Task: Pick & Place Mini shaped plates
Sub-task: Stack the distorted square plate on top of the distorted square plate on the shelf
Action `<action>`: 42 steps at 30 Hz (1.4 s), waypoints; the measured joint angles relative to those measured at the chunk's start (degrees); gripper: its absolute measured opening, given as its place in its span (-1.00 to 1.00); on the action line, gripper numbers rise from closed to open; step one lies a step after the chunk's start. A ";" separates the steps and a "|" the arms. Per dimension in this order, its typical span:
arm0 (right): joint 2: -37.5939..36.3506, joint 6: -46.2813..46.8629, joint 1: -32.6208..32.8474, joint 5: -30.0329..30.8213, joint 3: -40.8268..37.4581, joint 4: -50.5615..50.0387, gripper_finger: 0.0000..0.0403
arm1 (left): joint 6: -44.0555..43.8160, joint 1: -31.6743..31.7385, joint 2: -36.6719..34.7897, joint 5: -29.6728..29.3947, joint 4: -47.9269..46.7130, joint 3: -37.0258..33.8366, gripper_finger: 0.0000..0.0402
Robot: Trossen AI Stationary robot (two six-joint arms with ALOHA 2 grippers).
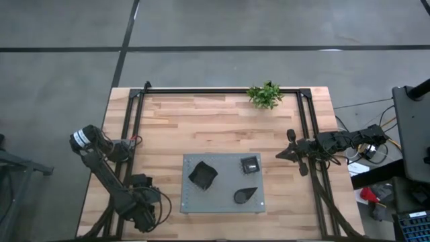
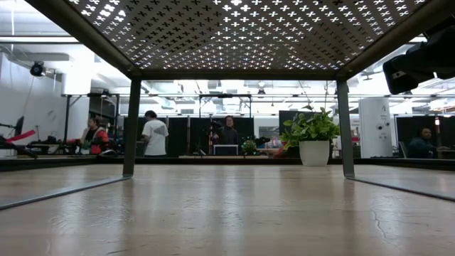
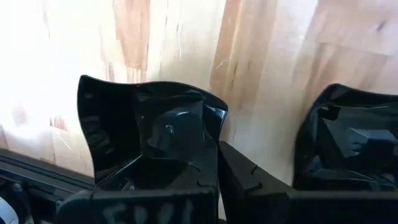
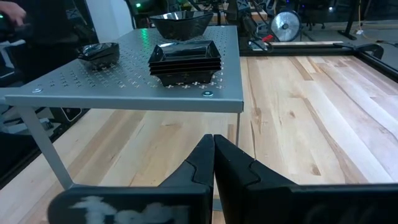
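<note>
I am seeing three black plates (image 1: 202,175) sitting on the grey shelf (image 1: 223,202) mid-surface. Left gripper (image 3: 217,180) is moving, clenched, near another plate (image 3: 155,134); right gripper (image 4: 213,163) is clenched, empty, beside the shelf.

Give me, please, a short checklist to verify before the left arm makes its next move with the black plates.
1. Left gripper shut: ok.
2. Glossy black wavy-rimmed plate really pinched between its fingers: cannot tell.
3. Second black plate lies apart from the first, on the wooden table: ok.
4. Bare space on the grey perforated metal shelf: ok.
5. Right gripper shut, beside the shelf, not over it: ok.
</note>
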 joint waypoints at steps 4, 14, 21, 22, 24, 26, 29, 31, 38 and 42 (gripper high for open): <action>0.00 0.00 0.01 0.00 0.00 0.00 -0.96 | -0.43 0.02 0.00 -0.28 -2.74 1.57 -1.00; 0.00 0.00 0.01 -0.01 0.00 -0.01 -0.96 | -1.42 0.04 0.00 -5.09 -13.66 8.80 -1.00; 0.00 0.00 0.00 -0.01 0.00 0.00 -0.96 | -3.46 0.04 0.00 -10.76 -21.98 15.04 -1.00; 0.00 0.00 0.00 -0.01 0.00 0.00 -0.96 | -3.76 0.04 0.00 -12.25 -23.52 16.19 -1.00; 0.00 0.00 0.00 0.00 0.00 0.00 -0.96 | -4.04 0.02 0.00 -16.49 -26.83 18.56 -1.00; 0.00 0.00 0.00 -0.02 0.00 0.00 -0.96 | -2.71 0.10 -0.19 -21.10 -27.13 20.52 -1.00; 0.00 0.00 0.01 -0.01 0.00 0.00 -0.96 | 1.45 0.45 -0.79 -28.95 -27.07 22.89 -1.00; 0.00 0.00 0.02 -0.02 0.00 -0.01 -0.96 | 3.62 0.88 -0.87 -32.50 -27.00 24.45 -1.00; 0.00 0.00 0.01 -0.02 0.00 0.00 -0.96 | 9.39 2.61 -0.87 -37.59 -26.96 27.24 -1.00; 0.00 0.00 0.00 -0.01 0.00 -0.01 -0.96 | 14.22 3.69 -0.87 -43.59 -26.92 28.23 -1.00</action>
